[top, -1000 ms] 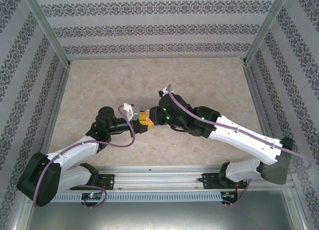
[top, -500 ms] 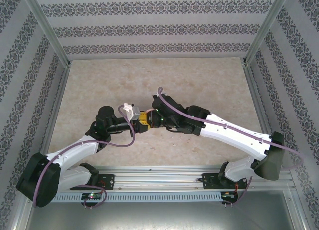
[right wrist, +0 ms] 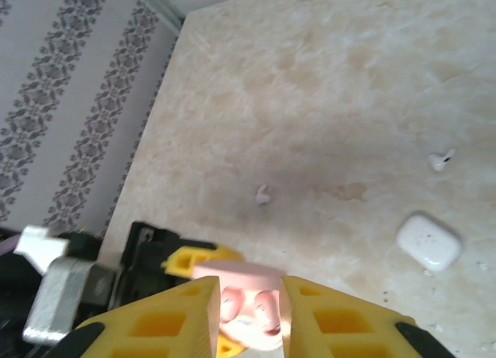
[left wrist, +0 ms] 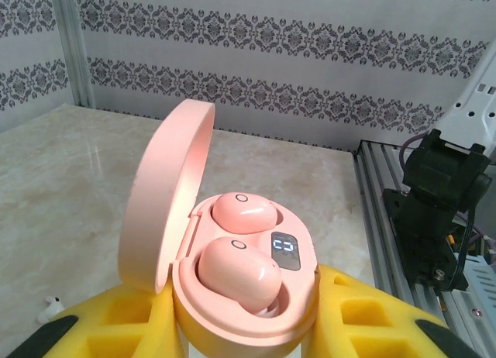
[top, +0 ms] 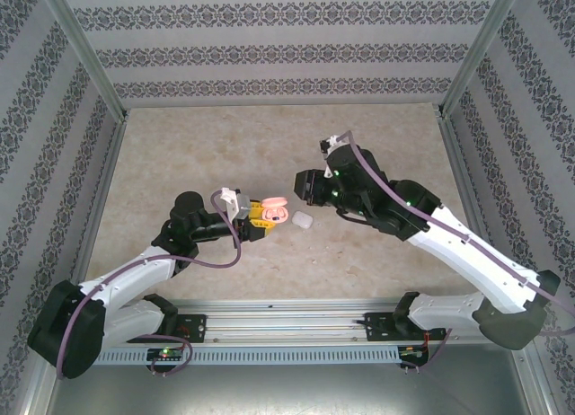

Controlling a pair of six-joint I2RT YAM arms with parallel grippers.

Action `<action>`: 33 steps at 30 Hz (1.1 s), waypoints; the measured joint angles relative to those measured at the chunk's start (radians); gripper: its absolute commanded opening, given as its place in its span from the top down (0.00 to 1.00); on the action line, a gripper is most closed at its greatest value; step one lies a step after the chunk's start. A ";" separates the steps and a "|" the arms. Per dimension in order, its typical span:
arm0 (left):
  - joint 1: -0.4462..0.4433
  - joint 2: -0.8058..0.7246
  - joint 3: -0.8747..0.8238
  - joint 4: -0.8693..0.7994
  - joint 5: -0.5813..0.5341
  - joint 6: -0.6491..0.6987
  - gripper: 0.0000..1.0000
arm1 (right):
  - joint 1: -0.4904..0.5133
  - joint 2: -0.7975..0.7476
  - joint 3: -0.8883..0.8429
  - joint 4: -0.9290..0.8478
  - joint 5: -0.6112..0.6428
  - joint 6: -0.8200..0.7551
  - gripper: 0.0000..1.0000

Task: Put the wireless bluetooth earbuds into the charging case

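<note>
The left gripper (left wrist: pixel 246 335) clamps the pink case (left wrist: pixel 167 195), two pink earbuds (left wrist: pixel 240 269) seated inside. The right gripper (top: pixel 304 189), at its two o'clock, shows a narrow, empty gap.

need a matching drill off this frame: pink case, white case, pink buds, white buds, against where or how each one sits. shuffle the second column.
Things:
1. pink charging case
2. white case
3. pink earbuds
4. white earbuds

States:
A. lying closed on the table
B. seated in the wells of the open case
C. held in the left gripper, lid up
D. loose on the table, apart from each other

Pairs: 1-C, 2-A, 3-B, 4-D
</note>
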 measured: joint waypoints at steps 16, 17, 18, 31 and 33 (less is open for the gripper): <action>0.000 -0.022 0.035 -0.056 0.021 0.036 0.87 | -0.056 0.174 -0.003 0.022 -0.192 -0.043 0.56; 0.000 -0.022 0.036 -0.057 0.020 0.036 0.87 | -0.056 0.164 -0.018 0.031 -0.197 -0.041 0.55; 0.000 -0.022 0.036 -0.058 0.017 0.036 0.87 | -0.056 0.149 -0.036 0.039 -0.201 -0.034 0.54; 0.000 -0.015 0.037 -0.042 -0.013 -0.050 0.86 | -0.057 0.002 -0.257 0.178 -0.247 0.103 0.42; 0.000 -0.012 0.040 -0.039 -0.016 -0.071 0.86 | -0.057 -0.001 -0.280 0.211 -0.264 0.131 0.41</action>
